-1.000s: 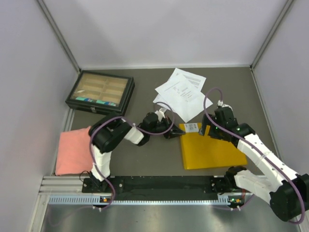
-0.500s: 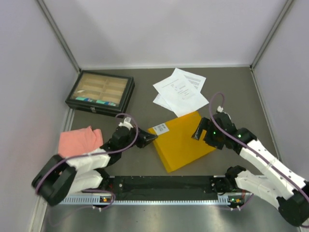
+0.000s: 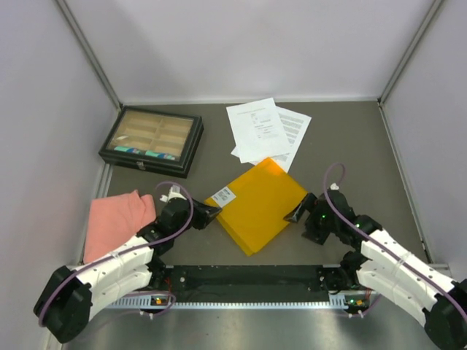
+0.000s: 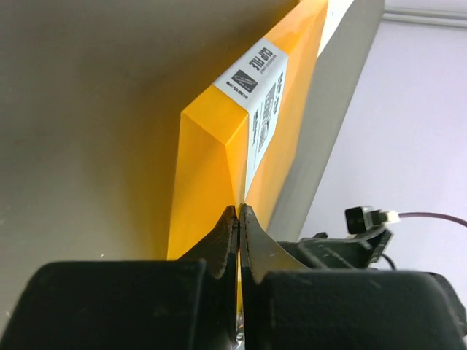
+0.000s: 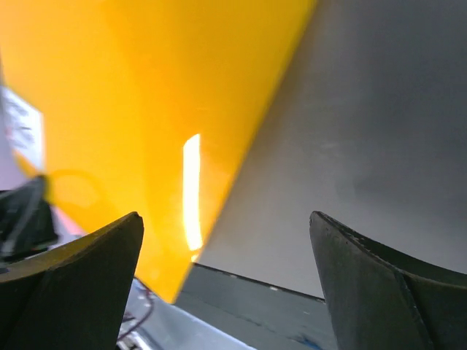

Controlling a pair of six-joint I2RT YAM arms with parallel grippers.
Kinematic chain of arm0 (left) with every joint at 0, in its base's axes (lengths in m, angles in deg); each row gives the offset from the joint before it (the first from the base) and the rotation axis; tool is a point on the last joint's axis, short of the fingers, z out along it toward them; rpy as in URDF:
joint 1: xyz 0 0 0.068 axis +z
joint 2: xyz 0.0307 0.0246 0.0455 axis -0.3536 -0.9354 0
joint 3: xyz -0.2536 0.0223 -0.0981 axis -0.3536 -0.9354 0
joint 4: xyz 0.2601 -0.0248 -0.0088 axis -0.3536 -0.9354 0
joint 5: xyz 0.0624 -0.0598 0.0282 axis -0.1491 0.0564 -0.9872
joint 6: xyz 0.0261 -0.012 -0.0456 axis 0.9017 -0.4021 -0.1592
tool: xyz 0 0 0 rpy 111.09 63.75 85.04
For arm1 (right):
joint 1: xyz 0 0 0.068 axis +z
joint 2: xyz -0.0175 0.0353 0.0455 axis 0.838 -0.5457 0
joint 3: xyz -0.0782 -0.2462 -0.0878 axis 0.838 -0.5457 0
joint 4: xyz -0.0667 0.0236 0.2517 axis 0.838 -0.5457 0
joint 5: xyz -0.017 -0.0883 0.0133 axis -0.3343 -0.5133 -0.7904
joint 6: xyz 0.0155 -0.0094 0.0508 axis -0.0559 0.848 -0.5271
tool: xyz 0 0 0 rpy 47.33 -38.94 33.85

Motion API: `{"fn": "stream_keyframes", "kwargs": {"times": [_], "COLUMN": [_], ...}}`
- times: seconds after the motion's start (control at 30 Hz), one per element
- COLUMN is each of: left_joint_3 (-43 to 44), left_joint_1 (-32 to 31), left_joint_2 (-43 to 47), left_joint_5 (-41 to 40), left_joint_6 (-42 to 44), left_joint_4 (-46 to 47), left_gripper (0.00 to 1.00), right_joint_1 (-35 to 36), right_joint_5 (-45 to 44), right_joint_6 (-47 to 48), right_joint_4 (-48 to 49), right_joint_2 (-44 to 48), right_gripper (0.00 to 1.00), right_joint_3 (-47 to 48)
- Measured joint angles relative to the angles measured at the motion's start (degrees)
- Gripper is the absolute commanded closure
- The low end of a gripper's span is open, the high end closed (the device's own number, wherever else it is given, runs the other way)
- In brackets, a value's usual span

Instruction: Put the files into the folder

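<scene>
The yellow-orange folder (image 3: 257, 204) lies turned like a diamond in the middle of the table, its white barcode label (image 3: 225, 195) near the left corner. My left gripper (image 3: 210, 213) is shut on that left corner. In the left wrist view the fingertips (image 4: 239, 211) pinch the folder (image 4: 208, 168) edge just below the label (image 4: 263, 91). My right gripper (image 3: 295, 214) stands open at the folder's right corner; in its wrist view the folder (image 5: 124, 102) fills the left side and nothing sits between the fingers (image 5: 87, 270). The files (image 3: 263, 131) lie overlapping behind the folder.
A black compartment box (image 3: 152, 140) stands at the back left. A pink cloth (image 3: 117, 222) lies at the left, beside my left arm. A black rail (image 3: 248, 281) runs along the near edge, and grey walls close in the table on three sides.
The folder has been pulled left while turning, held by my left gripper. The right gripper came toward the near edge. The files have shifted and turned slightly.
</scene>
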Motion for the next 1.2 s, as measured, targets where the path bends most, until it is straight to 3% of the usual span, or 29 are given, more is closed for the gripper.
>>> {"fn": "stream_keyframes", "kwargs": {"times": [0.2,0.57,0.7,1.0,1.1,1.2], "left_joint_3": [0.0,0.04,0.13,0.28,0.35,1.38], "left_joint_1": [0.2,0.22,0.22,0.48,0.48,0.5], "left_joint_2": [-0.7,-1.55,-1.57,-2.67,-2.78,-3.58], "left_joint_5": [2.14,5.55,6.27,6.38,6.25,6.19], "left_joint_6": [0.04,0.02,0.04,-0.24,0.02,0.81], "left_joint_4": [-0.61,-1.11,-1.46,-1.99,-2.71,-4.96], "left_gripper": [1.0,1.0,1.0,1.0,1.0,1.0], "right_joint_1": [0.0,0.02,0.02,0.0,0.02,0.02], "right_joint_5": [2.47,3.21,3.54,2.95,1.68,0.26], "right_joint_6": [-6.03,-10.6,-11.13,-11.78,-10.88,-9.55], "right_joint_4": [10.54,18.12,20.2,21.77,21.59,21.59], "right_joint_2": [-2.29,-5.88,-7.48,-4.72,-1.05,2.56], "right_gripper": [0.18,0.34,0.62,0.66,0.73,0.86], "right_joint_3": [-2.36,-7.65,-8.2,-10.21,-10.49,-10.51]}}
